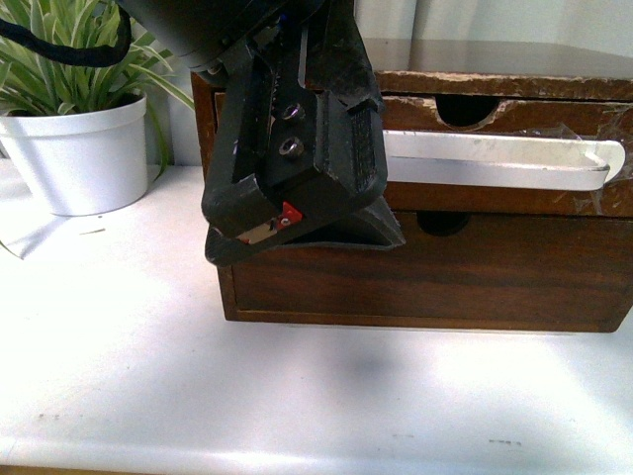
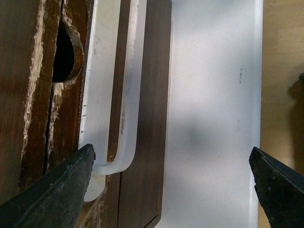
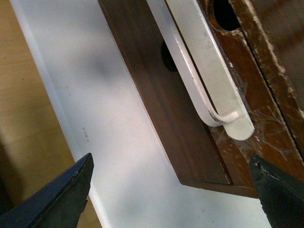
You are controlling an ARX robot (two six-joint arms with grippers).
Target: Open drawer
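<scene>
Dark brown wooden drawer point(image 1: 554, 117) sits in the upper slot of the small chest point(image 1: 415, 277), with a white handle point(image 1: 495, 160) taped across its front (half-round notch just above it). Left gripper point(image 2: 171, 154) is spread wide and holds nothing, one finger point(image 2: 57, 190) just beside the handle's bent end. Right gripper point(image 3: 171, 160) is likewise wide and empty, near the handle's other end.

From here my right gripper point(image 3: 170, 160) shows its two dark fingers point(image 3: 57, 199) spread wide apart. Past them I see the drawer point(image 3: 247, 66), dark brown, with a chipped edge and a half-round notch point(image 3: 224, 13). Its long white handle point(image 3: 204, 71) ends beside crinkled clear tape point(image 3: 268, 137). The lower drawer front point(image 3: 137, 47) meets the white table point(image 3: 118, 142), and wooden floor point(image 3: 28, 95) lies beyond the table's edge.
</scene>
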